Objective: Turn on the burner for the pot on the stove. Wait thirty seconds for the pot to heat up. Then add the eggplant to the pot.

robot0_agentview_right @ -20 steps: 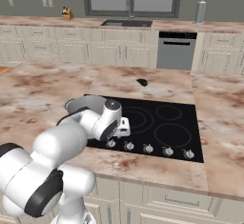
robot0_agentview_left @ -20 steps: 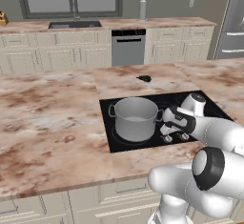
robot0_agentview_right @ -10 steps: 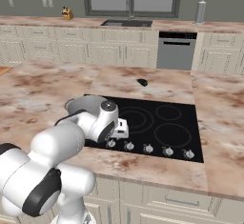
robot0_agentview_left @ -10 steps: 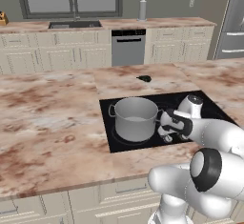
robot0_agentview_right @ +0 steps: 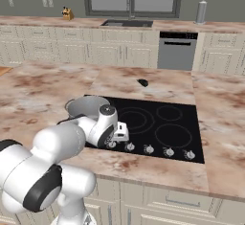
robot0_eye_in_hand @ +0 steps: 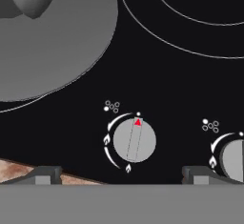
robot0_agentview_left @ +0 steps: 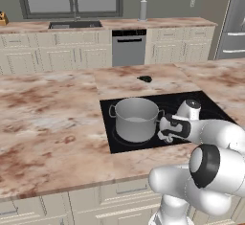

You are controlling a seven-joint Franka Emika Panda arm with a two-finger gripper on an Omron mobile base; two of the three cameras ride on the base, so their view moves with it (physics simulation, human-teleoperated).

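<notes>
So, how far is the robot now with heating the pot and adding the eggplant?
Nothing looks done: no red glow shows around the pot. In hand: the open gripper hovers over a stove knob, not touching. Left: turning it, waiting, then moving the eggplant, which lies on the counter.

The pot [robot0_agentview_left: 136, 119] stands on the stove [robot0_agentview_right: 167, 118], eggplant [robot0_agentview_left: 145, 79] behind.

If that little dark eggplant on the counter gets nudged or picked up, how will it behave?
The eggplant looks small and rounded, so it would probably roll when nudged. Beside the pot it seems light. Its skin is likely smooth, so it might slip in the claw.
</notes>
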